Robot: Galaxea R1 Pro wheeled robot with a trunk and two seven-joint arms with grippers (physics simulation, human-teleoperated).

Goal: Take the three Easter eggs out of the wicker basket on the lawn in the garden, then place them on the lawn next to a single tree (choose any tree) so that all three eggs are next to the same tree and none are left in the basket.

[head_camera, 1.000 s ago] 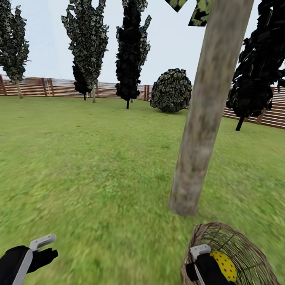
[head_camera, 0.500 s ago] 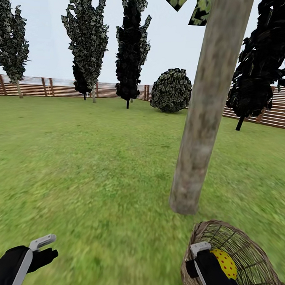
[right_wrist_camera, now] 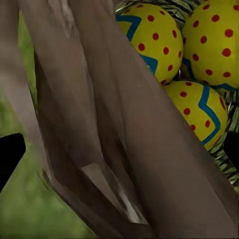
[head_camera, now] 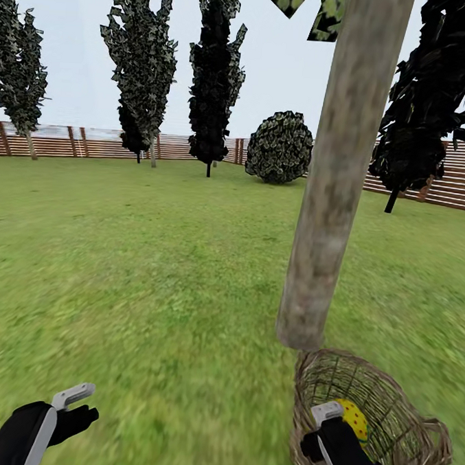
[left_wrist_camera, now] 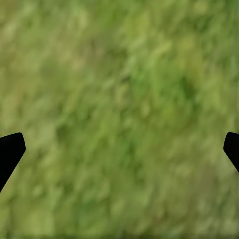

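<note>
In the head view the wicker basket (head_camera: 369, 420) sits tilted on the lawn (head_camera: 154, 276) at the foot of the tree (head_camera: 331, 197), the right gripper (head_camera: 331, 421) at its rim beside one Easter egg (head_camera: 353, 417); the left gripper (head_camera: 77, 405) hangs over grass. The left wrist view shows its jaws spread above grass (left_wrist_camera: 119, 114). The right wrist view shows the basket's rim (right_wrist_camera: 124, 139) between that gripper's jaws, with three Easter eggs (right_wrist_camera: 149, 37) inside.

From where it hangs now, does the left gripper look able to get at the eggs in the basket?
Probably not without moving across. The left gripper hangs open over bare lawn, well apart from the wicker basket, where the right gripper is already at the rim beside the three Easter eggs.
</note>
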